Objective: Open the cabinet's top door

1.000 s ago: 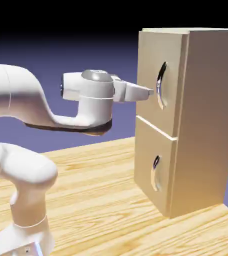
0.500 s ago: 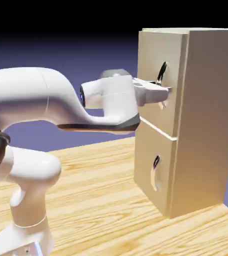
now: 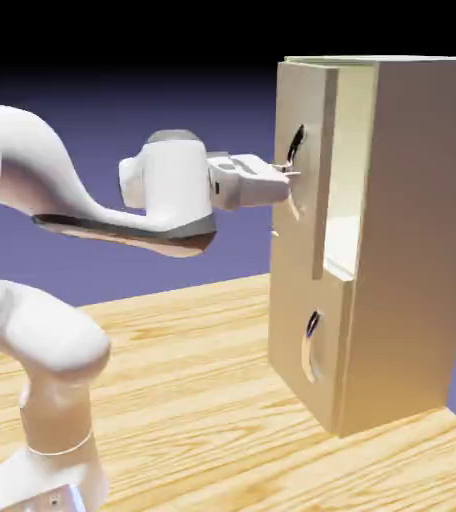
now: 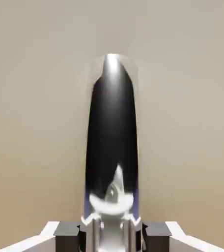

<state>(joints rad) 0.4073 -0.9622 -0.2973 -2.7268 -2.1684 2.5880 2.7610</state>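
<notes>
The tall beige cabinet stands at the exterior view's right. Its top door stands pulled out from the cabinet front, with a lit gap behind it. My gripper is shut on the top door's long curved silver handle, reaching in from the left. In the hand view the handle runs up the middle of the beige door panel. Its lower end sits between my grey fingertips, with the gripper closed around it.
Below the top door, the shorter lower door with its small silver handle sits flush with the cabinet. The cabinet stands on a wooden table. My white arm arches in from the left.
The gripper closed on the handle, then drew back to the left. The top door came out from the cabinet front with it, opening a gap.
</notes>
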